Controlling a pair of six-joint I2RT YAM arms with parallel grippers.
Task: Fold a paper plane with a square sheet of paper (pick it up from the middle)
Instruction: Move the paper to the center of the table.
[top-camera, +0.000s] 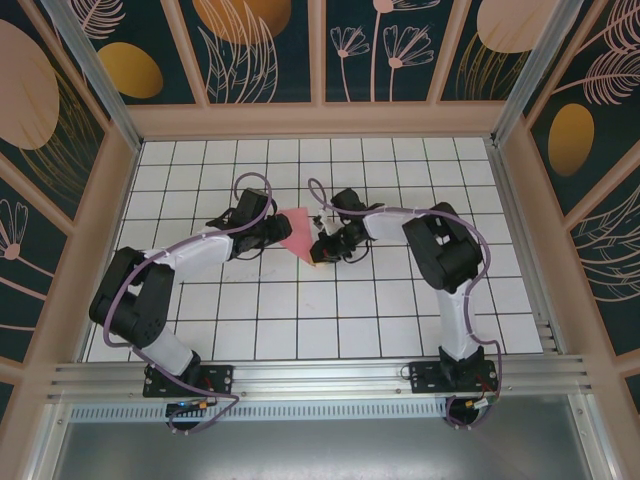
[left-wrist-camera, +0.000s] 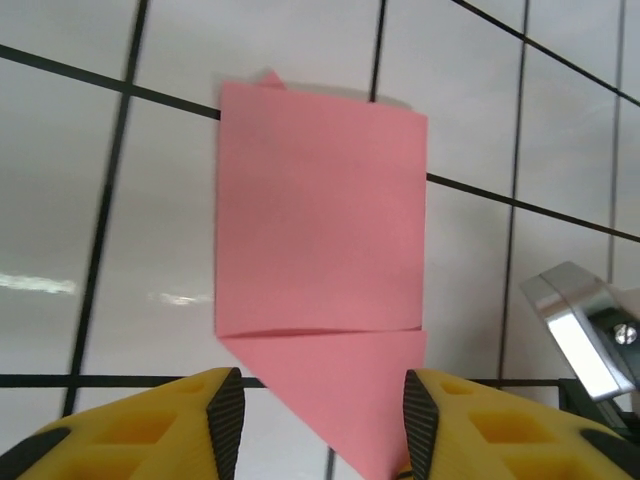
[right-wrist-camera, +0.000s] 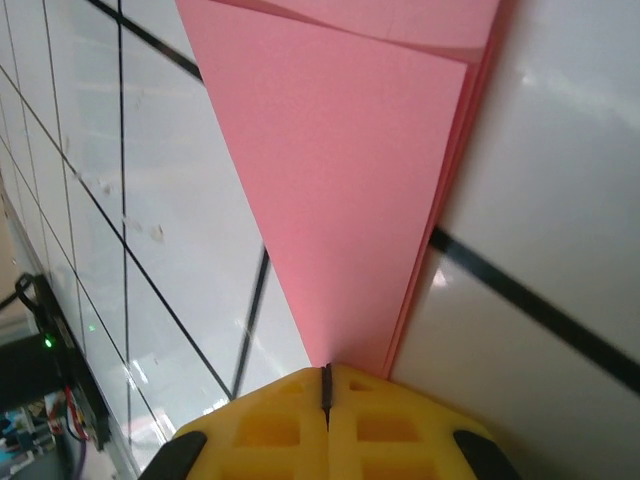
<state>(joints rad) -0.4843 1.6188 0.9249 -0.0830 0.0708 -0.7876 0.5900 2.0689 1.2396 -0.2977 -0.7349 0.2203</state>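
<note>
Though left gripper (left-wrist-camera: 322, 425) agape, right gripper (right-wrist-camera: 326, 385) tight on paper plane (left-wrist-camera: 320, 230), white-tiled table (top-camera: 300, 330).

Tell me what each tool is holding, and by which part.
Right tool is shut on the half-folded paper plane, apparently pinching its pointed tip. Left tool is open astride the paper, gripping nothing.

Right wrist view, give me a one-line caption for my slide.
Right gripper shut on the pointed tip of the folded pink paper, white tiled table beneath.

One folded paper sheet (left-wrist-camera: 320, 270) and two robot arms (top-camera: 130, 300).
</note>
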